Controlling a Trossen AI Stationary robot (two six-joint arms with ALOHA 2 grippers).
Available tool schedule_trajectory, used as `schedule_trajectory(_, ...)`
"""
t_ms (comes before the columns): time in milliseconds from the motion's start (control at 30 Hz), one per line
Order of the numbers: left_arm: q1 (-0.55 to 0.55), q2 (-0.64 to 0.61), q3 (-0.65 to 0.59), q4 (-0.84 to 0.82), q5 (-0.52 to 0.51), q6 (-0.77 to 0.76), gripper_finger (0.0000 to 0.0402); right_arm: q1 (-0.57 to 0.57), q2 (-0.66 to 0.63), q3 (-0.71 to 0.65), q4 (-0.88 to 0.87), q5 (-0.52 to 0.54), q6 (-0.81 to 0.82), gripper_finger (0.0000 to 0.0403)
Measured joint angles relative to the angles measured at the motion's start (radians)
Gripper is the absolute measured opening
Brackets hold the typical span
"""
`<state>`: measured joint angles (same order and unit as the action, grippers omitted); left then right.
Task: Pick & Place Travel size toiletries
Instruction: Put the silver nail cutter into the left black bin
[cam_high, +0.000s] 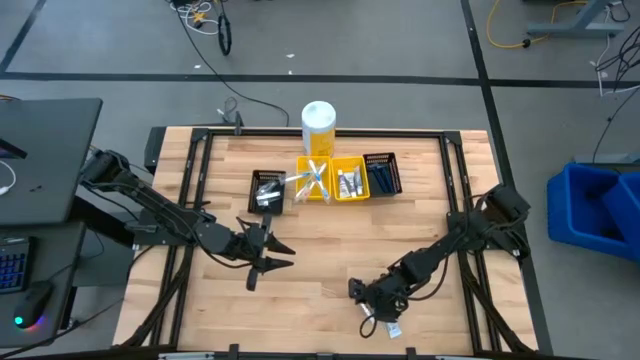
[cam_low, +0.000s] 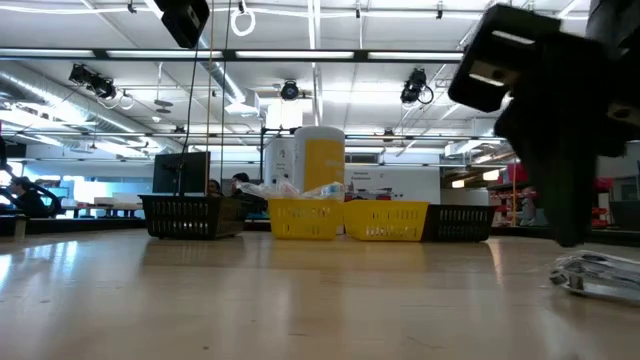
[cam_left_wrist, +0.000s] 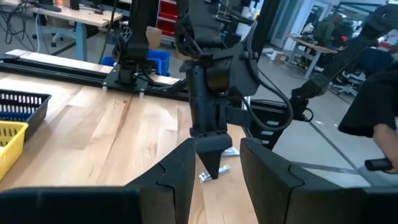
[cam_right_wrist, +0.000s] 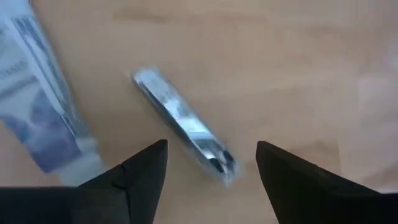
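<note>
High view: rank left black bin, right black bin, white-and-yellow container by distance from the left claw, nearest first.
From the left claw:
1. Left black bin, just beyond the claw, at the row's left end.
2. White-and-yellow container, at the table's far edge, behind the yellow bins.
3. Right black bin, at the row's right end.

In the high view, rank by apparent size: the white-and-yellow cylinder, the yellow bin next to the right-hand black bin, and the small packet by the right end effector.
1. White-and-yellow cylinder, largest.
2. Yellow bin, seen from above, slightly smaller.
3. Small packet, clearly the smallest, beside the right end effector.
</note>
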<state>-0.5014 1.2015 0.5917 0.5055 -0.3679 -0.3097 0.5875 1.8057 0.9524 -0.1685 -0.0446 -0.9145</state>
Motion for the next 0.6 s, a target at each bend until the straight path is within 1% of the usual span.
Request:
schedule_trajectory(167, 0.0, 0.0, 0.0, 0.003, 0.029, 0.0, 0.0134, 0.001, 0.028, 0.002, 0.031, -0.029, -0.012, 0.0239)
schedule_trajectory(333, 0.0, 0.0, 0.0, 0.006, 0.041, -0.001, 0.0134, -0.005, 0.035, 0.002, 0.041, -0.061, -0.036, 0.0216)
schedule_trajectory(600, 0.0, 0.0, 0.0, 0.01, 0.041, -0.001, 0.0134, -0.028, 0.037, 0.002, 0.036, -0.061, -0.01, 0.0151)
